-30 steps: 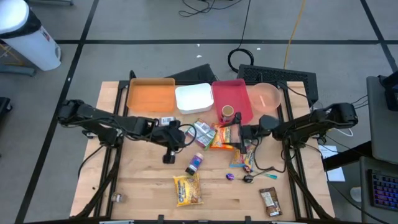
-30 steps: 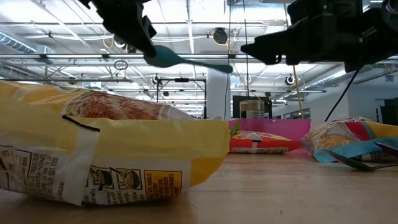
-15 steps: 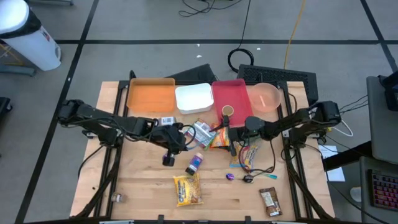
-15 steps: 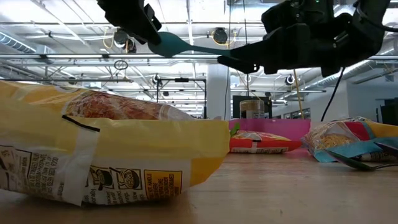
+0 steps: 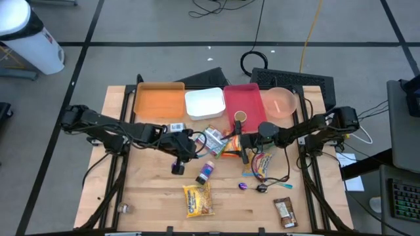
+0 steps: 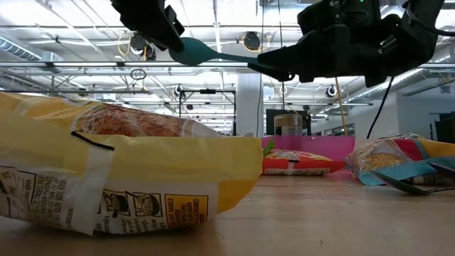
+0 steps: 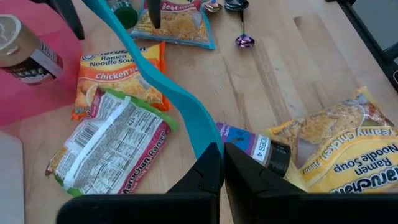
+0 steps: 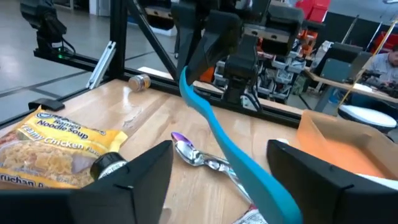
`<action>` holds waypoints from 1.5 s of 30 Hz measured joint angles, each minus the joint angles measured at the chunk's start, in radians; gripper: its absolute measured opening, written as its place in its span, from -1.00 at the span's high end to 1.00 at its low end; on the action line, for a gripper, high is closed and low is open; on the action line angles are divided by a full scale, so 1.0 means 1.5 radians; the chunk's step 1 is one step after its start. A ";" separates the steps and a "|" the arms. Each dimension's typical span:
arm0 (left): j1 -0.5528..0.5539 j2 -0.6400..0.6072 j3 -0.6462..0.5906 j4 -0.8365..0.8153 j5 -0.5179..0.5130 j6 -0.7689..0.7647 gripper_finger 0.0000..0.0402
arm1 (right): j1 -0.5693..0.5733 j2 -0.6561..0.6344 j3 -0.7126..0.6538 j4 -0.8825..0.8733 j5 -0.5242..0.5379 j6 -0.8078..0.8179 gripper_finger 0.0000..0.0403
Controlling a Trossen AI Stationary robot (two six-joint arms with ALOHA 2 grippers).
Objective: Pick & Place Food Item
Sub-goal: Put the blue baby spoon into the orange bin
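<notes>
Left gripper [image 5: 186, 141] is up off the table mid-board, clamped tight on the head end of a teal utensil [image 7: 163, 82]; no food in it. Right gripper [image 8: 219, 163] has its fingers spread wide on either side of the utensil's far end, which runs between them without a pinch that I can see. It reads like a hand-over in mid-air, not a food pick.

On the task proper, I'd say hardly anything is done. The noodle packs [image 5: 198, 200] lie flat on the wood, one near the front edge and others bunched under the two grippers, just short of the trays [image 5: 157, 99]. A can [image 5: 241, 117] stands in the pink tray; the orange and white ones look bare from above. So a food item has yet to be gripped, lifted and set down in a tray.

Hard to read: the utensil's working end is in the left gripper's jaws, so spoon or spatula, can't say. From overhead the arms cover the packs below them. Which pack is the target isn't shown. The low view is half blocked by the yellow pack, hiding the orange and white trays
</notes>
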 joint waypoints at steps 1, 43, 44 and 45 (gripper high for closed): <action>0.000 0.000 0.000 0.000 0.000 0.000 0.95 | 0.000 0.000 0.000 0.000 0.000 0.000 -0.14; 0.043 0.000 0.000 0.010 -0.009 -0.039 0.23 | 0.000 -0.001 -0.001 -0.013 0.049 -0.031 0.99; 0.046 0.000 0.000 0.010 -0.009 -0.032 0.19 | 0.000 -0.001 -0.001 -0.015 0.060 -0.032 0.99; 0.051 0.000 0.000 0.010 -0.010 -0.025 0.14 | 0.000 -0.001 -0.001 -0.016 0.072 -0.033 0.99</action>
